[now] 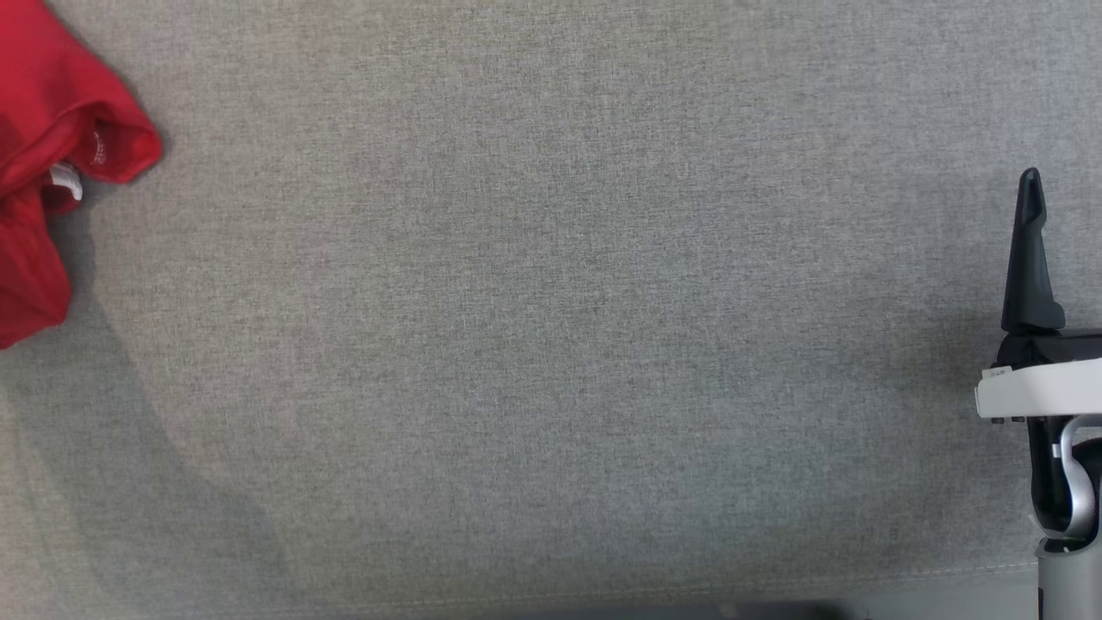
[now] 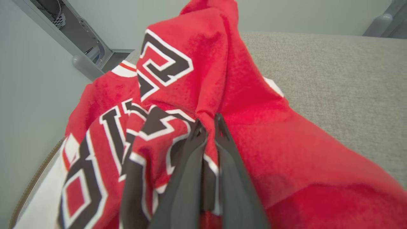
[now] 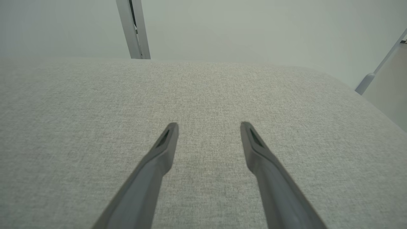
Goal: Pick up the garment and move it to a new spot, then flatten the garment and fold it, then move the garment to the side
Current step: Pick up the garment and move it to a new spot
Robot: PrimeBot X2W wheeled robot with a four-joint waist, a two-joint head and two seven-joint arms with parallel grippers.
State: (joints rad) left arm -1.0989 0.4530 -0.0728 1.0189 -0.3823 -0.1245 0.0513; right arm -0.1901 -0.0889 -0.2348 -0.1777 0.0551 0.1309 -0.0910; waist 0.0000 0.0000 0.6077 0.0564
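Note:
The garment [image 1: 52,155] is a red jersey with black and white lettering, bunched at the far left edge of the head view on the grey fabric surface. In the left wrist view the garment [image 2: 260,133] lies crumpled, and my left gripper [image 2: 208,122] is shut on a raised fold of it. My right gripper [image 3: 209,127] is open over bare grey fabric with nothing between its fingers. In the head view one dark finger [image 1: 1030,250] of the right gripper stands at the right edge, far from the garment.
The grey fabric surface [image 1: 551,344] stretches wide between the garment and the right arm. Its front edge [image 1: 947,573] runs along the bottom right. Pale walls and a grey metal post [image 3: 133,28] stand beyond the far edge.

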